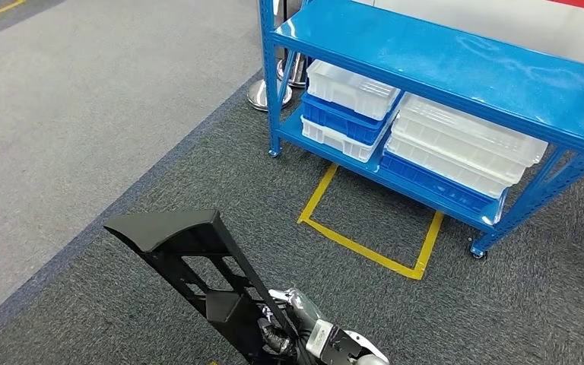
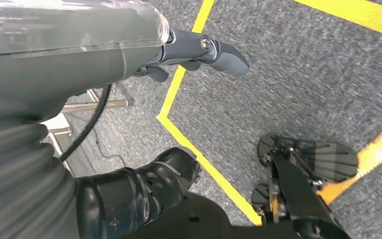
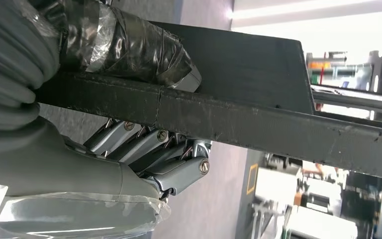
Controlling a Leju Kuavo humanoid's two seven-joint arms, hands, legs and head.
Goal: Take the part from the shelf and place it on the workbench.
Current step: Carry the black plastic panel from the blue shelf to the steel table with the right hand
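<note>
The part (image 1: 190,251) is a long black plastic piece with cut-outs and a broad flat end, raised low in the head view and slanting up to the left. My right hand (image 1: 289,323) grips its lower end. In the right wrist view the taped thumb (image 3: 139,45) lies on one side of the part's dark bar (image 3: 258,119) and the fingers (image 3: 149,149) curl on the other. My left hand (image 2: 104,59) hangs over the carpet, fingers apart, holding nothing.
A blue metal shelf (image 1: 441,61) stands ahead to the right, its top board bare. White bins (image 1: 464,141) and blue bins (image 1: 342,118) are stacked on its lower board. A yellow tape rectangle (image 1: 365,247) marks the dark carpet before it. A chrome post base (image 1: 262,95) stands beside the shelf's left leg.
</note>
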